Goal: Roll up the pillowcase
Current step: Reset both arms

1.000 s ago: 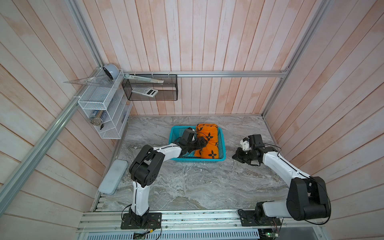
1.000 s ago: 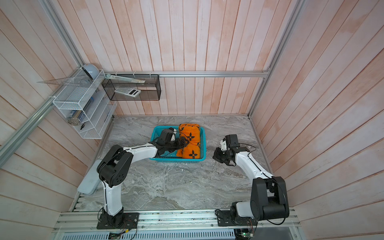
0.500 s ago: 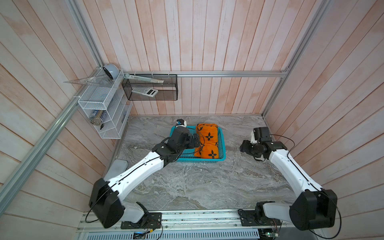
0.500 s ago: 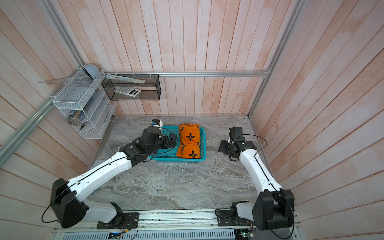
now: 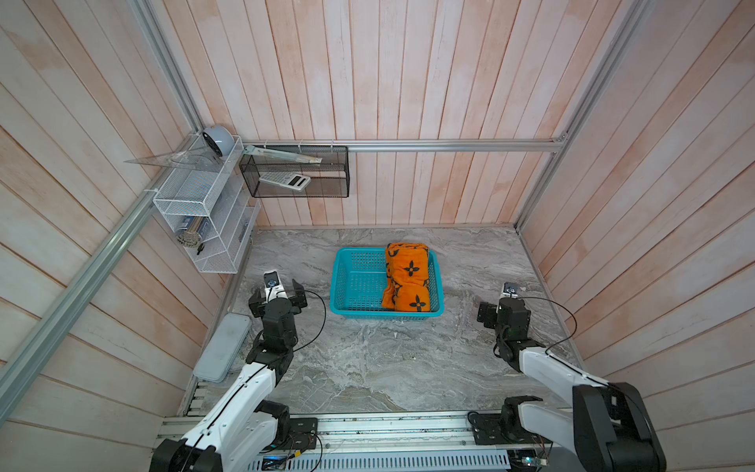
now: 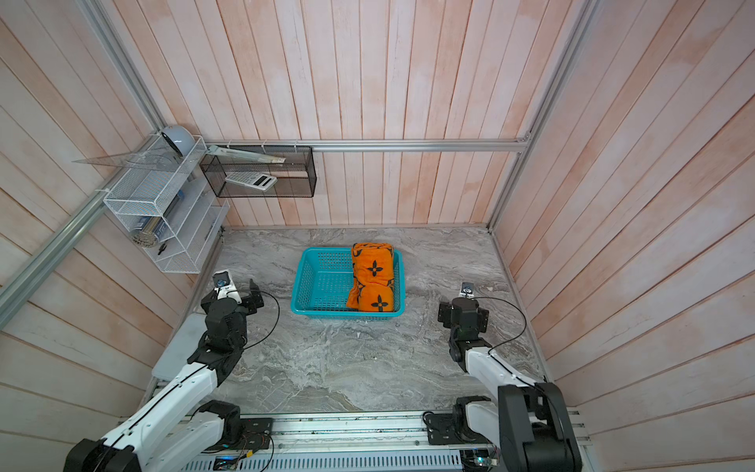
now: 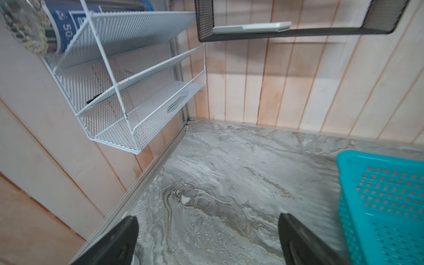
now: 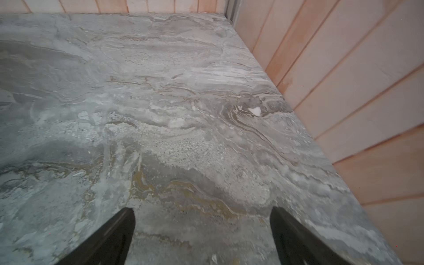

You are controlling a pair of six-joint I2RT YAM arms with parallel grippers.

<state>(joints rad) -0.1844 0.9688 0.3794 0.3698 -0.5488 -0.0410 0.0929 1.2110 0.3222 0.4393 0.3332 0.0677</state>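
Pillowcase [image 5: 408,278]: you find it rolled, orange with black flowers, lying in the right half of the teal basket [image 5: 355,286], which sits mid-width on the tabletop [image 5: 367,359], toward the far edge. Left hand [image 7: 207,220]: jaws spread, nothing between them, near the left edge. Right hand [image 8: 202,211]: likewise spread and empty, near the right edge.

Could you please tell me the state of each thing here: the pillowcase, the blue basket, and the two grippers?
pillowcase: rolled into a bundle, lying inside the basket along one side wall.
basket: upright on the table, holding the pillowcase.
left gripper: open, holding nothing, beside the basket.
right gripper: open, holding nothing, above bare table.
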